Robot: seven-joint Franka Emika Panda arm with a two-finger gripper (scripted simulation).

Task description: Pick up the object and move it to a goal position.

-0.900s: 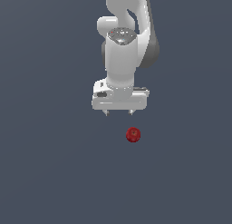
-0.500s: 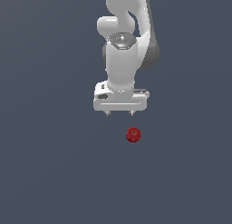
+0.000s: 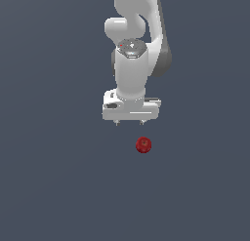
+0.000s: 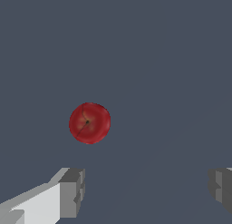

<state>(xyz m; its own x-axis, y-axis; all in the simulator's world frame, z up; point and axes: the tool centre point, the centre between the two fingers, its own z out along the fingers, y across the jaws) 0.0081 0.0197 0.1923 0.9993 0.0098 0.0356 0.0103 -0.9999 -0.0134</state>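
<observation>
The gripper [image 3: 129, 122] hangs over the tabletop [image 3: 53, 176], its 2 fingers [image 4: 72, 192] spread wide, holding nothing. The ball [image 3: 143, 145] sits near, untouched, far from any edge.

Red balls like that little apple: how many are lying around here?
1. The only red ball lies on the plain grey floor, just below the gripper and slightly toward the exterior view's right. The wrist view shows it ahead of the open jaws, not between them. Nothing appears hidden.

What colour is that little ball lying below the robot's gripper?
The ball is glossy dark red, like an apple, with a dark dimple. The wrist view shows it best.
</observation>
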